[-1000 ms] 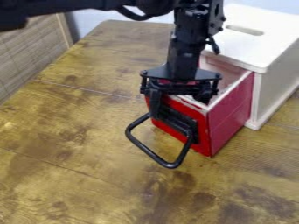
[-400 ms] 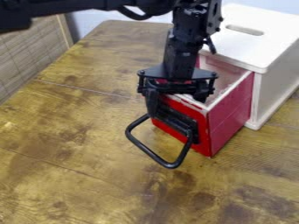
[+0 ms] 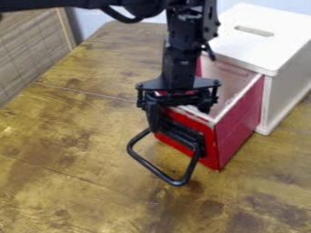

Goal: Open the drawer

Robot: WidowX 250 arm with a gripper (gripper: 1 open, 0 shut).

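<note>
Drawer: the red drawer (image 3: 231, 123) stood pulled partway out of the white cabinet (image 3: 282, 56), its pale pink inside showing at the top.
Drawer position: on the wooden counter (image 3: 73, 155), toward the right side, its front facing the lower left.
Front plate: a black plate (image 3: 185, 136) covered part of the drawer's red front face.
Handle: the large black wire loop handle (image 3: 162, 166) hung from the front, angled down and out, its far end near or on the counter.
Gripper: the black gripper (image 3: 169, 96) pointed nearly straight down, just above the drawer's front edge and the top of the handle.
Jaws: spread wide apart, holding nothing.
Contact: whether the fingers touched the handle could not be told.
Cabinet top: a slot (image 3: 254, 31) showed in its white upper surface.
</note>
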